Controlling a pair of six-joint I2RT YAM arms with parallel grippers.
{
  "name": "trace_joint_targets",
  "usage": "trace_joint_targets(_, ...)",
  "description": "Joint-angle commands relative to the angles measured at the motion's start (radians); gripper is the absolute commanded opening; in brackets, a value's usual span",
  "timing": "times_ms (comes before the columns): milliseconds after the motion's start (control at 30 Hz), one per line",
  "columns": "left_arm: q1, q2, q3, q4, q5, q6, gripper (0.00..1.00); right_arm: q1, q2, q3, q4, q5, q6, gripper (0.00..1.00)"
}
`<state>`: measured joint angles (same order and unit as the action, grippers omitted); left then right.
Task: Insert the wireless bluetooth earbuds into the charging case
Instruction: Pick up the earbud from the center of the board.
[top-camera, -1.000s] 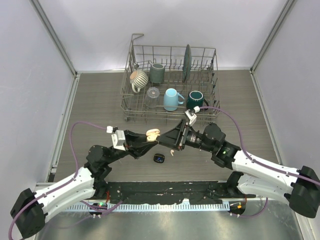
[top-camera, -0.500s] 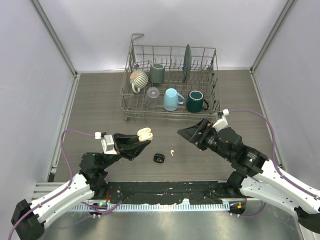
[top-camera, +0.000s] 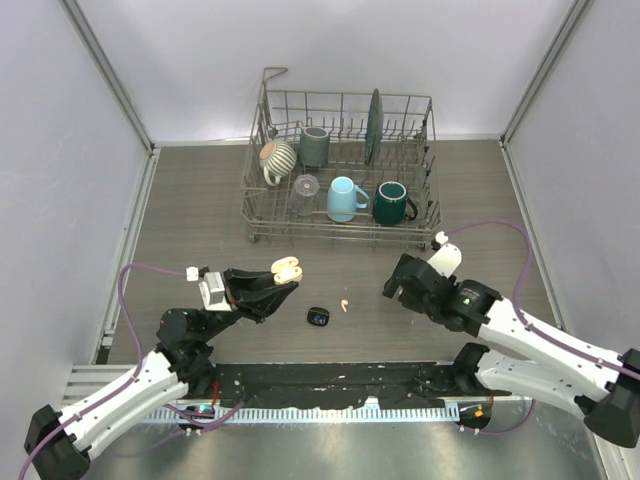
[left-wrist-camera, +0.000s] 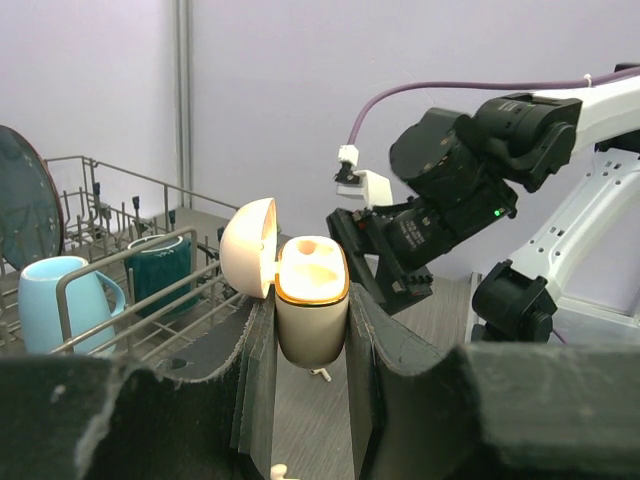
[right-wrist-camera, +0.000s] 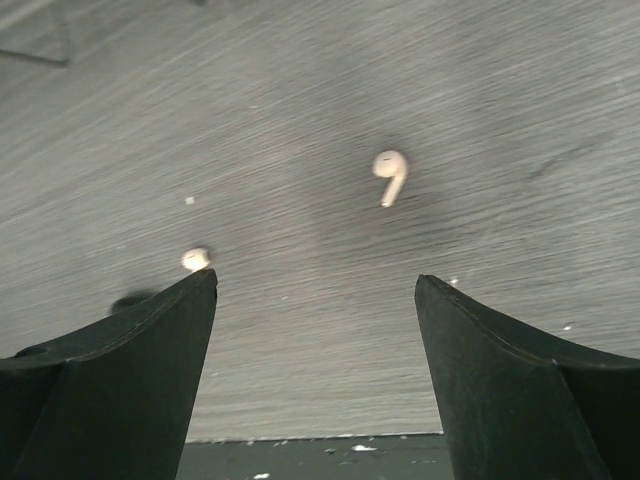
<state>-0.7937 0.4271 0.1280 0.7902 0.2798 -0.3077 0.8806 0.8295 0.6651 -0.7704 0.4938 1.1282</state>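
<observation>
Operator: Case (left-wrist-camera: 310, 322) – where's it sitting rn?

Observer: It's sitting upright btw the fingers (left-wrist-camera: 255, 390) of the L gripper (left-wrist-camera: 311, 300), which is squeezing it from both sides and holding it up off the table (top-camera: 200, 200). Lid is standing open on its hinge, on the side facing the rack (top-camera: 345, 237).

Operator: Anything sitting inside?

Observer: Cream lining is showing at the mouth, but I can't tell whether a bud is sitting in it.

Operator: R gripper?

Observer: R gripper (right-wrist-camera: 315, 290) is hanging over the table w/ fingers spread wide and nothing btw them. Its cam is looking down at bare wood.

Operator: Earbuds?

Observer: One cream earbud (right-wrist-camera: 390, 172) is lying flat on the table, out ahead of the R fingers and touching neither. Top cam is showing another one btw the two grippers. Near it a small black item (top-camera: 318, 317) w/ a bluish spot is lying, too small to tell what it is. R wrist cam is also catching that other bud as a small cream blob (right-wrist-camera: 196, 259) right at one fingertip, partly hidden.

Operator: Far side?

Observer: Rack is standing there, holding a striped mug (top-camera: 277, 157), grey-green mug (top-camera: 315, 147), light blue mug (top-camera: 342, 200), dark teal mug (top-camera: 390, 203), clear glass (top-camera: 306, 185) and a dark plate (top-camera: 373, 125) standing on edge. All of it is sitting well apart from both grippers.
</observation>
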Motion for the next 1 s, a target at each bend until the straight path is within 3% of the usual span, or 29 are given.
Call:
trace_joint_targets(0, -0.002, -0.014, -0.002, 0.020, -0.011, -0.005, 0.00, -0.057, 0.094, 0.034, -0.012, 0.072, -0.053, 0.84)
trace_joint_targets(400, -0.002, -0.027, 0.005, -0.005, -0.004, -0.011, 0.00, -0.321, 0.246, -0.058, 0.246, -0.210, -0.235, 0.63)
trace_joint_targets(967, -0.001, -0.013, 0.012, -0.016, -0.007, -0.018, 0.00, -0.356, 0.401, -0.078, 0.336, -0.253, -0.311, 0.53)
